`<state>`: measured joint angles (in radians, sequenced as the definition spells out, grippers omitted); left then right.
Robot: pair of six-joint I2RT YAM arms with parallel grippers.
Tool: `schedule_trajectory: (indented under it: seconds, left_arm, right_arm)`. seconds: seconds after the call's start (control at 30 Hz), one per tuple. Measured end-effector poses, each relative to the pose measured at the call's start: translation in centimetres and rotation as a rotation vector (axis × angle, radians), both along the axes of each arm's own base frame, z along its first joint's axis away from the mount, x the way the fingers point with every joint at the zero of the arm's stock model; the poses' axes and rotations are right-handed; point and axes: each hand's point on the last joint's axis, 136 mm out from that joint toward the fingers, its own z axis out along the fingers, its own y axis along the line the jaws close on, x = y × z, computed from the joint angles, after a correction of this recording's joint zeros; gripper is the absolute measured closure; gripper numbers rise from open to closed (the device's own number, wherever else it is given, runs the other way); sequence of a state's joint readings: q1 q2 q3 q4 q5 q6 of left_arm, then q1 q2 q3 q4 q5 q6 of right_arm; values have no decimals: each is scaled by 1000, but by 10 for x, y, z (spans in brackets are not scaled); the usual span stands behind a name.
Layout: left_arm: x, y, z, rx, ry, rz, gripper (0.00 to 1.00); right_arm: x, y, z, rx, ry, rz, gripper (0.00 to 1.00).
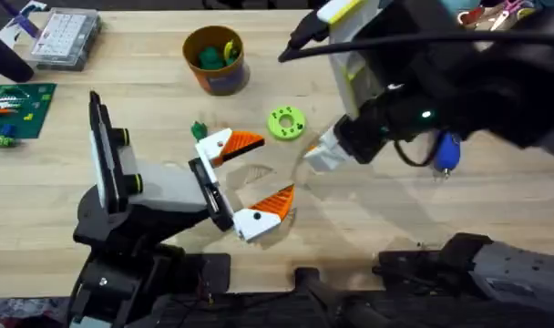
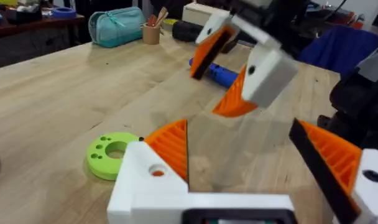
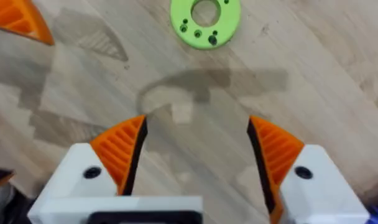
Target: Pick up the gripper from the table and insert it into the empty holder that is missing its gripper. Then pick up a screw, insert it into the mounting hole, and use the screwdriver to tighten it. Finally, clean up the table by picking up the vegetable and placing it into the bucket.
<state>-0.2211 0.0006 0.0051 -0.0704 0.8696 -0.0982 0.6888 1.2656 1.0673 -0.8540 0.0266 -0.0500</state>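
Overhead: left gripper (image 1: 257, 173) spread, empty, just beside green disc (image 1: 287, 122); bucket (image 1: 217, 59) beyond the disc, screwdriver (image 1: 446, 151) well apart from it.
Left wrist: right gripper (image 2: 229, 62) hangs past the disc.
Right wrist: right gripper spread, empty, near the disc.

A yellow-orange bucket (image 1: 215, 60) with a blue-purple band, a bright green ring (image 1: 286, 122) and a blue screwdriver (image 1: 447, 151) are seen on pale wood.
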Motion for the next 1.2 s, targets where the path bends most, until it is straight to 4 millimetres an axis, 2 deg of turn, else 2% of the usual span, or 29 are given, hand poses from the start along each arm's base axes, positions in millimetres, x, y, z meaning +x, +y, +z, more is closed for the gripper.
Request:
schedule_trajectory:
  seconds: [0.07,0.43,0.73,0.8,0.87,0.97,1.0,1.2]
  left_arm:
    - [0,0,0,0,0,0,12]
    - [0,0,0,0,0,0,12]
    - [0,0,0,0,0,1,12]
    - [0,0,0,0,0,0,12]
    - [0,0,0,0,0,0,12]
    - [0,0,0,0,0,0,12]
    - [0,0,0,0,0,0,12]
    - [0,0,0,0,0,0,12]
  right_arm:
    - [5,4,-9,9,-13,1,9]
    - [52,42,-44,55,-73,1,6]
    - [70,55,-73,52,-69,-3,10]
    - [72,53,-80,41,-57,-11,46]
    - [75,49,-87,28,-45,-18,138]
    - [77,44,-93,18,-32,-35,364]
    - [79,43,-93,18,-32,-39,403]
    - [84,44,-90,33,-51,-45,446]
